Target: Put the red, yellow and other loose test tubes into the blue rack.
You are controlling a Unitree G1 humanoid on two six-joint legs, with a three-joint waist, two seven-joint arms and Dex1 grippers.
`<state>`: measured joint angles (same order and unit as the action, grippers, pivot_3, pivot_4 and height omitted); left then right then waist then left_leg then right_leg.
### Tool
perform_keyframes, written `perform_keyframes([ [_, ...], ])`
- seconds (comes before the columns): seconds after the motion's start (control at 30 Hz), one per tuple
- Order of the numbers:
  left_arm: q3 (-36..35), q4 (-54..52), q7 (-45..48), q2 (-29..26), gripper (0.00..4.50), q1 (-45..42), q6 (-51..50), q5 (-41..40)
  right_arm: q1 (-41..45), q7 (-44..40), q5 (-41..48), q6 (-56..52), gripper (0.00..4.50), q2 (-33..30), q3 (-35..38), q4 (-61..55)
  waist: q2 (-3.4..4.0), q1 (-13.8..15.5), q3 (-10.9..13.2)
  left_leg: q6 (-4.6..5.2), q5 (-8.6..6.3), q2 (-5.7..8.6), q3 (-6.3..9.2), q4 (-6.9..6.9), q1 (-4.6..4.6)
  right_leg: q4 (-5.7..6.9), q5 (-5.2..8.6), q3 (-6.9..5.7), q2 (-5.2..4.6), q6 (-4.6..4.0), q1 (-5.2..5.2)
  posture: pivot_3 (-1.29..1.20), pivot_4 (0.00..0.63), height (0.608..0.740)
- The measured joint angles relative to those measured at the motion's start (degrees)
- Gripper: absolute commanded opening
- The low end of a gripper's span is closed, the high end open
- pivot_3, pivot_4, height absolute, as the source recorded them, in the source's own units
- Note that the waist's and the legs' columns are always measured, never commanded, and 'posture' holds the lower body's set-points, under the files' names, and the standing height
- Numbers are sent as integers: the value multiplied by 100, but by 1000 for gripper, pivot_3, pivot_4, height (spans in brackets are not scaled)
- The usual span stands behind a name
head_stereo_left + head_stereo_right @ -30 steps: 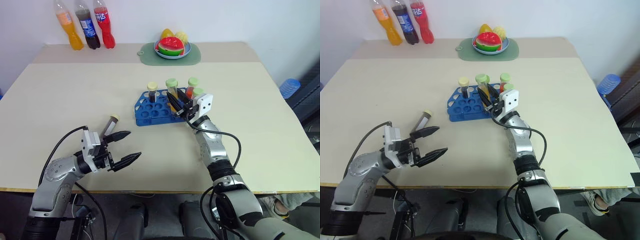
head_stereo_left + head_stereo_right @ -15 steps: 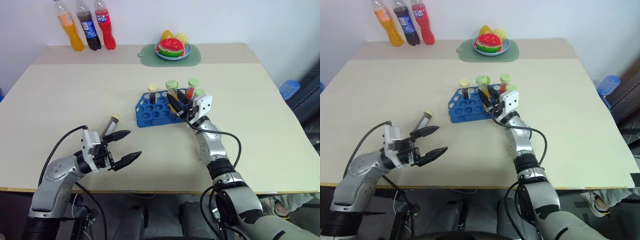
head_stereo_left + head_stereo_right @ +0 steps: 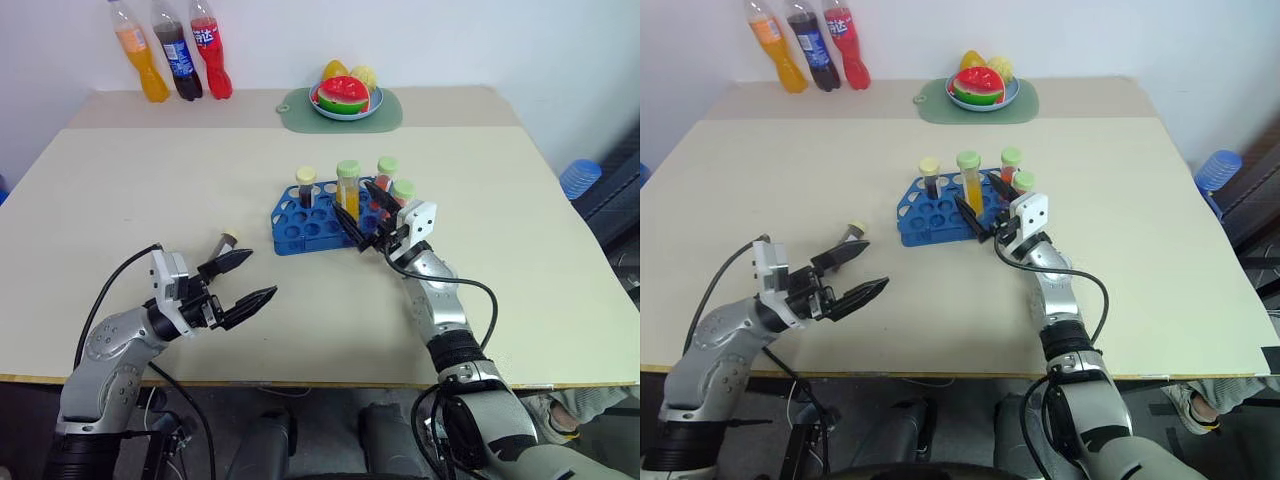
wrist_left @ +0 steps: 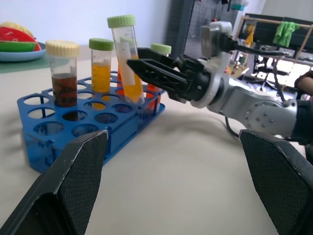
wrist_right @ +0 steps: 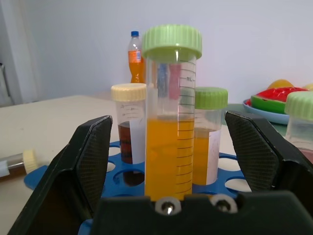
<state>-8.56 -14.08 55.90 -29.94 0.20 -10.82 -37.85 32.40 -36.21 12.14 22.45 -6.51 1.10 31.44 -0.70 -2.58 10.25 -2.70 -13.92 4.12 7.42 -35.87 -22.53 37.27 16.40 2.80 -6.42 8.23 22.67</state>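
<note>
The blue rack (image 3: 298, 228) sits mid-table with several capped tubes upright in it: a brown one (image 3: 305, 187), two yellow ones (image 3: 348, 188) and two red ones (image 3: 385, 172). My right gripper (image 3: 362, 218) is open at the rack's near right corner. In the right wrist view a yellow tube (image 5: 172, 122) stands between the spread fingers, touching neither. One loose test tube (image 3: 228, 242) with dark liquid and a pale cap lies on the table left of the rack. It is just beyond my open, empty left gripper (image 3: 262, 274).
Three soda bottles (image 3: 170, 55) stand at the far left corner. A green mat with a fruit plate (image 3: 345, 98) lies at the far middle. A blue ribbed object (image 3: 580, 176) shows off the table's right edge.
My right gripper has opened and let go of a yellow tube, which now stands upright in the rack. The left gripper stays open in much the same place.
</note>
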Motion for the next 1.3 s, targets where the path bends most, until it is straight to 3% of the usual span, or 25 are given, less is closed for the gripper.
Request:
perform_keyframes([
  [0.27, 19, -2, -2, 23, 4500, -28, -3, 61, 148, -2, -41, -1127, 4053, -229, -136, -423, 0, 2, 0, 0, 0, 0, 0, 1, 0, -1, 0, 0, 0, 0, 0, 0, 150, 740],
  [0.37, 40, -2, -3, 28, 4500, -28, -3, 94, 236, -12, -75, -1347, 3276, -298, -166, -432, 0, 6, 0, 0, 0, 0, 0, 1, 0, -3, 0, 0, 0, 0, 0, 0, 150, 740],
  [0.4, 43, -2, -5, 31, 4500, -26, -3, 97, 241, -16, -79, -1402, 2639, -322, -169, -432, 0, 6, 0, 0, 0, 0, 0, 1, 0, -4, 0, 0, 0, 0, 0, 0, 150, 740],
  [0.53, 49, -17, -10, 68, 4500, -3, -2, 104, 251, -39, -103, -1470, 825, -353, -203, -431, 0, 0, 0, 0, 0, 0, -1, 3, 0, -4, 0, 0, 0, 0, 1, 0, 150, 740],
  [1.3, 49, -69, -90, 115, 4500, 117, 13, 111, -114, 519, -229, -896, 776, -185, -173, -418, 0, 12, 0, 0, 0, 1, -1, 6, 0, -7, 0, 0, -2, 0, -1, 0, 150, 740],
])
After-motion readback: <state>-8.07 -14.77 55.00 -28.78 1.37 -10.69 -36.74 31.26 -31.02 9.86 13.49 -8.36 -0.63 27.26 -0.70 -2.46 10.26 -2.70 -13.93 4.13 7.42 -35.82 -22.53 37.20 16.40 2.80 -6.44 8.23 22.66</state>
